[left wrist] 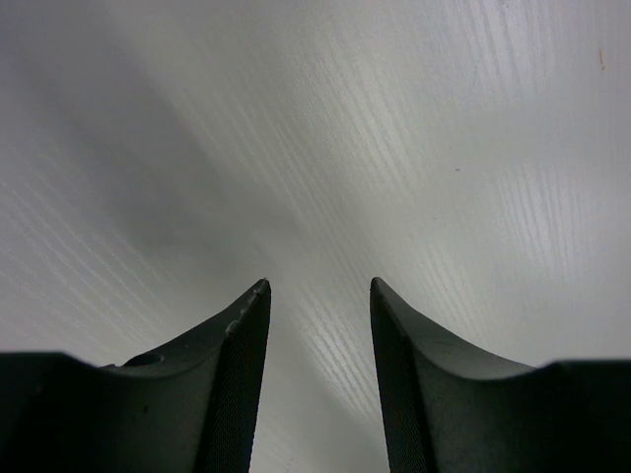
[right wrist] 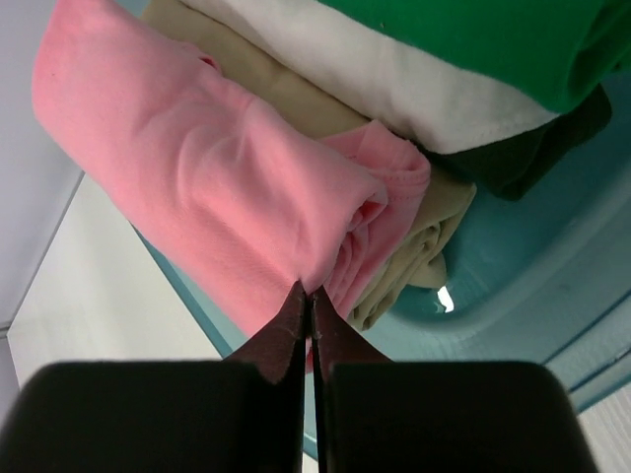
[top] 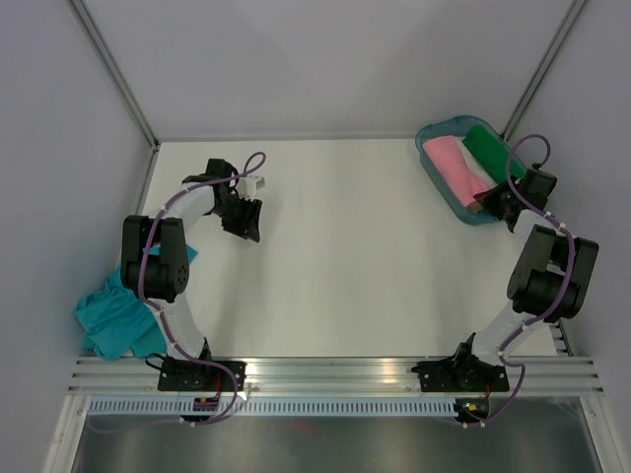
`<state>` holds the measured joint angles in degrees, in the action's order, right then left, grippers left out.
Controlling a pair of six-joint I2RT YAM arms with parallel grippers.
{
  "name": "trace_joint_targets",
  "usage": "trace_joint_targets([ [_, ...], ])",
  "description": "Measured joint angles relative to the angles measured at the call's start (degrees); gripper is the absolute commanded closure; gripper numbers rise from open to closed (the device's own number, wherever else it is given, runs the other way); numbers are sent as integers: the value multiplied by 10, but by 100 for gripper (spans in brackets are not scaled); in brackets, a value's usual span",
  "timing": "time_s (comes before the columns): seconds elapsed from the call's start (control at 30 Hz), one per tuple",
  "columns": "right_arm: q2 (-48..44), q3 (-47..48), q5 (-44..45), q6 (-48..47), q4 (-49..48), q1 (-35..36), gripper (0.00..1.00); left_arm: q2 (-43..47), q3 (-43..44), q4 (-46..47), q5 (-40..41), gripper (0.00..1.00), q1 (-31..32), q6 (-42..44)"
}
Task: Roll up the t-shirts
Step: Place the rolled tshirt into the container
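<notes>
1. My right hand [right wrist: 308, 291] has its two fingers pressed together, tip against tip, with only a hairline seam between them.
2. Those tips meet right at the lower edge of the salmon-pink t-shirt [right wrist: 197, 177]. They touch its cloth, but I cannot tell whether any of the fabric is actually caught between them.
3. The salmon-pink t-shirt lies rolled in the blue-green tray [top: 431, 131], on the side of the tray nearest the middle of the tabletop [top: 345, 256].
4. In the same tray a beige cloth [right wrist: 414, 236] sits just beside and partly under the pink roll. Beyond it come a white cloth [right wrist: 394, 74], a green cloth [right wrist: 473, 39] and a dark cloth [right wrist: 532, 158], all packed touching one another.
5. The tray stands at the far right corner of the tabletop, and my right arm reaches up to its near end.
6. My left hand [left wrist: 315, 286] has its fingers apart with nothing between them. Through the gap I see only bare white tabletop.
7. From above, that left hand hangs over the far left part of the tabletop, well apart from the tray.
8. The teal-blue t-shirt [top: 113, 315] lies crumpled at the left edge of the tabletop, beside my left arm's lower link and partly hidden behind it. Neither hand touches it.
</notes>
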<state>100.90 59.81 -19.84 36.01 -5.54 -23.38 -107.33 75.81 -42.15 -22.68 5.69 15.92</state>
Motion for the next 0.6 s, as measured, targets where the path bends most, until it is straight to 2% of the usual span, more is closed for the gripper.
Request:
trace_joint_targets([
  [0.1,-12,-12,0,-2,0,0,95,0,0,0,0,50,0,0],
  [0.2,-14,-10,1,-9,3,0,73,0,0,0,0,50,0,0],
  [0.27,-14,-4,5,-17,14,0,66,0,0,0,0,50,0,0],
  [0.37,-18,6,20,-28,32,0,34,0,0,0,0,50,0,0],
  [0.4,-24,6,29,-32,39,0,2,0,0,0,0,50,0,0],
  [0.6,-135,-4,120,-81,84,1,2,3,0,0,6,50,0,0],
])
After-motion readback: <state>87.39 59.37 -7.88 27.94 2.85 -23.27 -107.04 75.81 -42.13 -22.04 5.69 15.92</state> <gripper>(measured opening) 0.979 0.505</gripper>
